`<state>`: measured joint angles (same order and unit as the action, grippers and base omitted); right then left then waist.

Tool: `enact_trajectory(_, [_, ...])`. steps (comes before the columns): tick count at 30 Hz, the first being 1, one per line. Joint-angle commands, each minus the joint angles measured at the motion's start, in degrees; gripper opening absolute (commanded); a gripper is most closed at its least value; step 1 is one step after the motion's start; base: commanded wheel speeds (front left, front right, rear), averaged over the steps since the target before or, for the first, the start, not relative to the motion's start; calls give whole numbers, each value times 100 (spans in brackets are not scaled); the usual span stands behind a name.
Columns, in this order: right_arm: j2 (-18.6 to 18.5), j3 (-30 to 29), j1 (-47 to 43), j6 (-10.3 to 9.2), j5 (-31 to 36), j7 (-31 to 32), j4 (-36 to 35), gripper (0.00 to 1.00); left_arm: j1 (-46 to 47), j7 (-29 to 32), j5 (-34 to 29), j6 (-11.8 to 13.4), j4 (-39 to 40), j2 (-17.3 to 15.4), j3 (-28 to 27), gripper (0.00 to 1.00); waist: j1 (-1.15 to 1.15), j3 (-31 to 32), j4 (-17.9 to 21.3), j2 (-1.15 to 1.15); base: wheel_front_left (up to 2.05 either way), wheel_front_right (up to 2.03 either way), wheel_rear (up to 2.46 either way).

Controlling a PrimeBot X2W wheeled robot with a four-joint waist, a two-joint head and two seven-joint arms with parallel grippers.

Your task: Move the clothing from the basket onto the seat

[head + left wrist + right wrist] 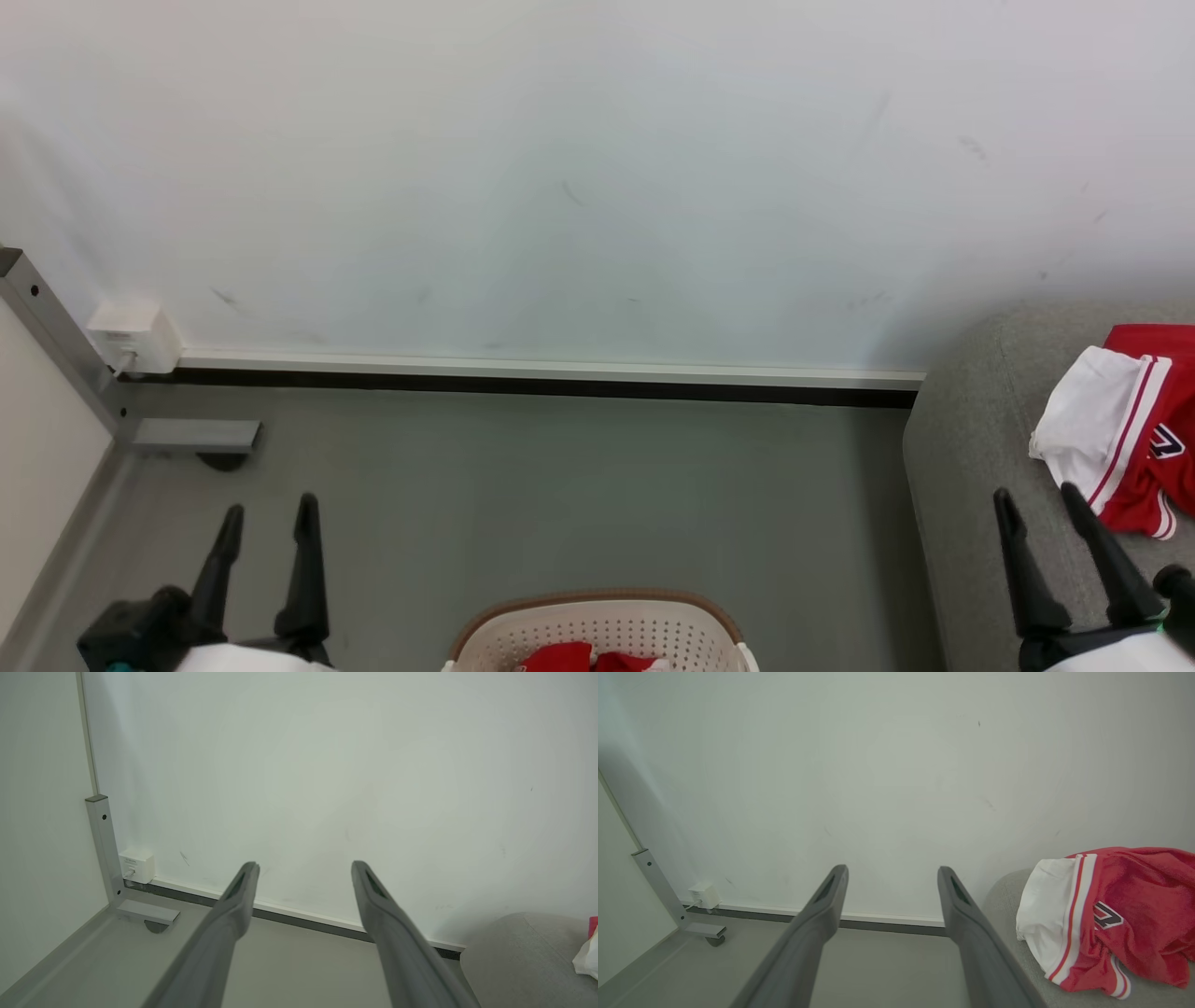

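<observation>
Pale wall (597,168) and grey floor (560,485) lie ahead of us, with the basket (597,623) on the floor just below and the seat (971,448) off to our right. One red and white garment (1134,425) lies crumpled on the seat, which we judge is where it belongs. More red cloth (583,658) sits in the basket, so we judge the job only part done. Our left gripper (270,506) and right gripper (1035,493) both hang with fingers spread wide and nothing between them, likely poised for a reach down into the basket. The garment's dark patch (1107,914) carries a white mark we cannot read as letters. Print on the small white wall box (136,864) is too tiny to make out.
</observation>
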<state>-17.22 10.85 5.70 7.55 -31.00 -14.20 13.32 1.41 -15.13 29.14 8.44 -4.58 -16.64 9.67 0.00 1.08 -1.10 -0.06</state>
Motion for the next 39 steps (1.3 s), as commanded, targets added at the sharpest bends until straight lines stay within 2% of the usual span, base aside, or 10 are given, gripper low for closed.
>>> enact_trajectory(1, [101, -60, -152, -13, 164, -52, 64, 100, -149, -3, -188, -86, 4, 98, -118, 100, 0, 7, 9, 0, 0, 0, 0])
enact_trajectory(8, [518, -283, -361, -13, 634, -96, -17, 100, -523, -3, -722, -416, -77, 565, -534, 100, 0, 8, 54, 0, 0, 0, 0])
enact_trajectory(13, [610, -335, -392, -13, 869, -97, -132, 100, -533, -3, -1002, -648, -140, 785, -746, 100, 0, -7, 53, 0, 0, 0, 0])
enact_trajectory(21, [613, -356, -357, -13, 929, -99, -131, 100, -433, -3, -1288, -926, -259, 986, -1010, 100, 0, -36, 59, 0, 0, 0, 0])
enact_trajectory(30, [585, -301, -267, -13, 874, -98, -69, 100, -382, -3, -1463, -1096, -361, 1148, -1204, 100, 0, -84, 125, 0, 0, 0, 0])
enact_trajectory(39, [473, -292, 4, -13, 805, -99, -11, 100, -114, -3, -1546, -1257, -516, 1263, -1116, 100, 0, -309, 296, 0, 0, 0, 0])
